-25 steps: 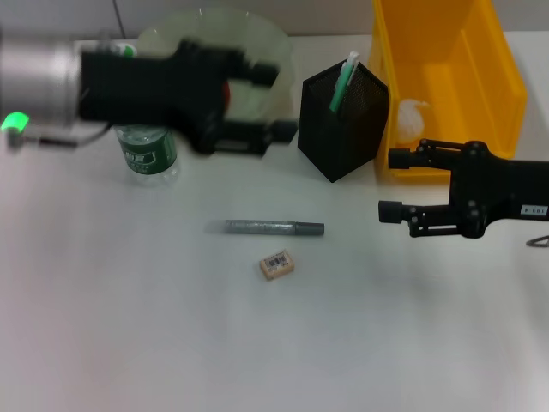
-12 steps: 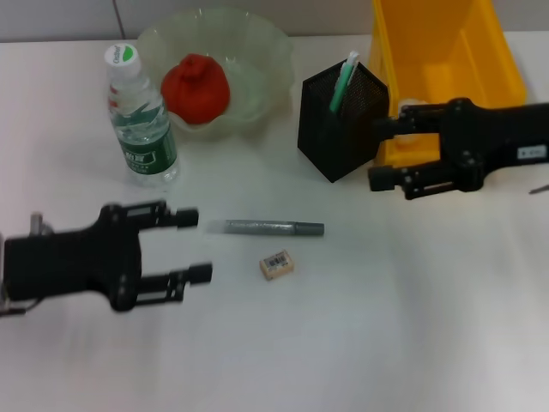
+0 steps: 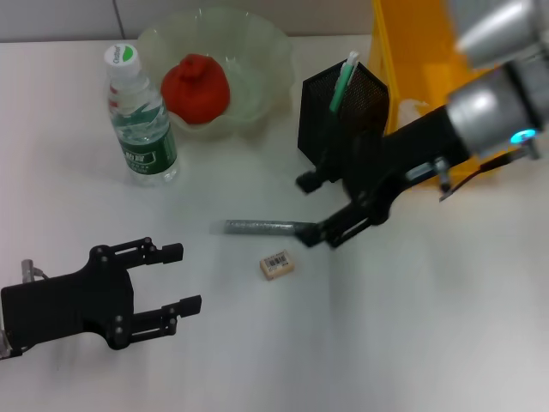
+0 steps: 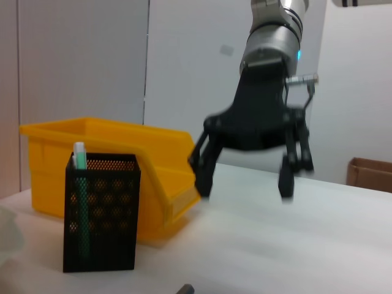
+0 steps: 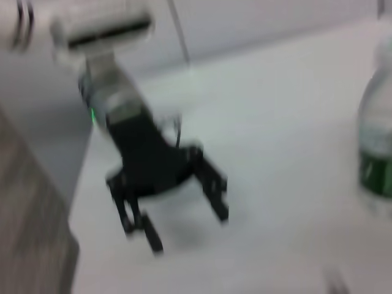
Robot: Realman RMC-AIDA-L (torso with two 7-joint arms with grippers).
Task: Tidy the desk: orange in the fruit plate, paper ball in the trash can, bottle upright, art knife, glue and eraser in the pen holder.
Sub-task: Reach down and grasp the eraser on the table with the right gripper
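My right claw (image 3: 316, 209) hangs low over the plain white table (image 3: 412, 343), fingers spread wide and holding nothing, one fingertip just by the end of the slim grey metal art knife (image 3: 257, 227) and the other up near the foot of the black metal-mesh pen holder (image 3: 343, 116); I judge I am placed here to straddle the knife's end and lift it, since it lies flat on the table just short of that holder. The small beige eraser with its barcode label (image 3: 277, 263) lies just beside the knife, nearer my body, untouched. My left claw (image 3: 176, 276) sits off to the left of both, fingers apart and empty, low over bare table, apparently idle. The wide translucent pale-green fruit plate with its wavy rim (image 3: 257, 39) already holds the wrinkled red-orange orange (image 3: 196, 87), and the clear plastic bottle with green label and white cap (image 3: 138, 120) stands upright beside it. The pen holder has a green-and-white stick, likely the glue (image 3: 344, 81), leaning in it. The bright yellow rectangular trash can (image 3: 429, 60) stands touching the holder; a white wad, probably the paper ball (image 3: 410, 110), shows inside, half hidden by my arm.
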